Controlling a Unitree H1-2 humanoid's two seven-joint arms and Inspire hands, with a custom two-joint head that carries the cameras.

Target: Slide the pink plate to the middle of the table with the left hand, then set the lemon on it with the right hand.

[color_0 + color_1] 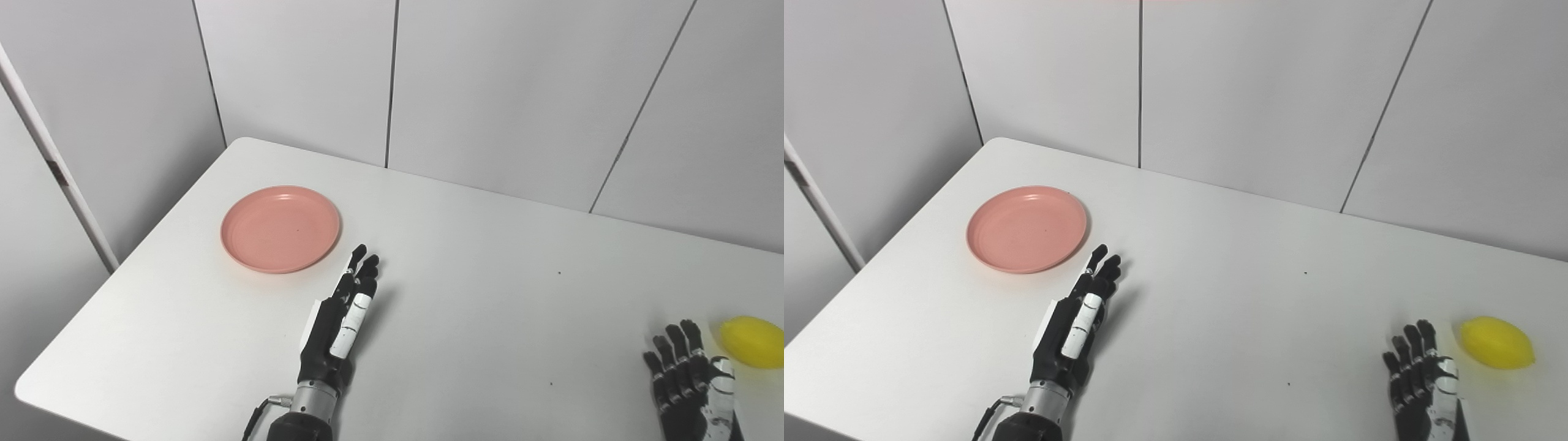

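The pink plate (pixel 280 228) lies empty on the white table's far left part. My left hand (pixel 342 320) is open, fingers stretched forward, just right of and nearer than the plate, not touching it. The yellow lemon (pixel 1497 342) lies near the right edge of the table. My right hand (pixel 1424 380) is open, fingers apart, just left of the lemon and a little nearer, holding nothing.
The white table (pixel 490 294) has a rounded far-left corner and meets grey wall panels (pixel 490 92) at the back. A slanted white post (pixel 55 159) stands left of the table. Two small dark specks mark the tabletop.
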